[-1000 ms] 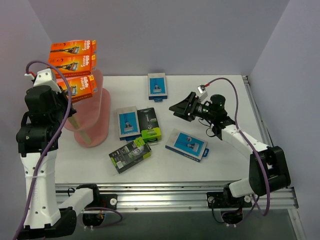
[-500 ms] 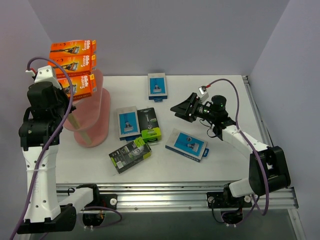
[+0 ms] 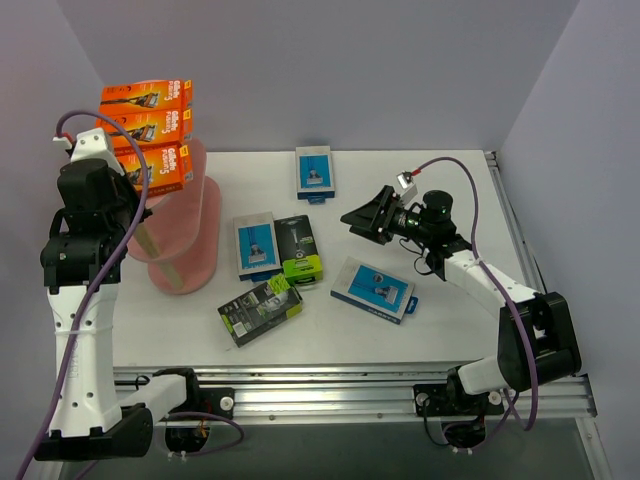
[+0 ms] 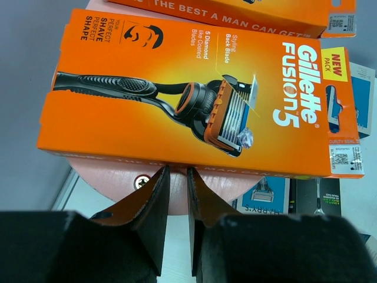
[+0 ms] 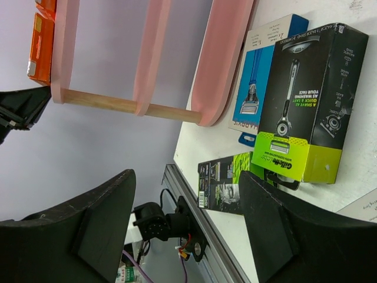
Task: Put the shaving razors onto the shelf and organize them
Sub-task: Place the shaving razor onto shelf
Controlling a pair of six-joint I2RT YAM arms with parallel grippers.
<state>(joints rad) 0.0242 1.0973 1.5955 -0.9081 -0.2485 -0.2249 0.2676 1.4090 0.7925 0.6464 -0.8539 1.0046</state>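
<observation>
left jaws [image 4: 175, 197] higher, nearly shut, empty beneath orange pack [image 4: 194, 94]; right jaws [image 5: 182, 230] agape.

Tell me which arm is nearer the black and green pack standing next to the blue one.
Right. The right gripper hovers open just right of that black and green pack; the left gripper is across the table at the pink shelf.

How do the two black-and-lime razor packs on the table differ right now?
The black-and-lime pack beside the blue-and-grey pack lies along the table's depth, lime end toward the arms. The black-and-lime pack nearer the arms lies crosswise, angled, its lime end up against the other black-and-lime pack. Both lie flat on the white table, off the pink shelf.
</observation>
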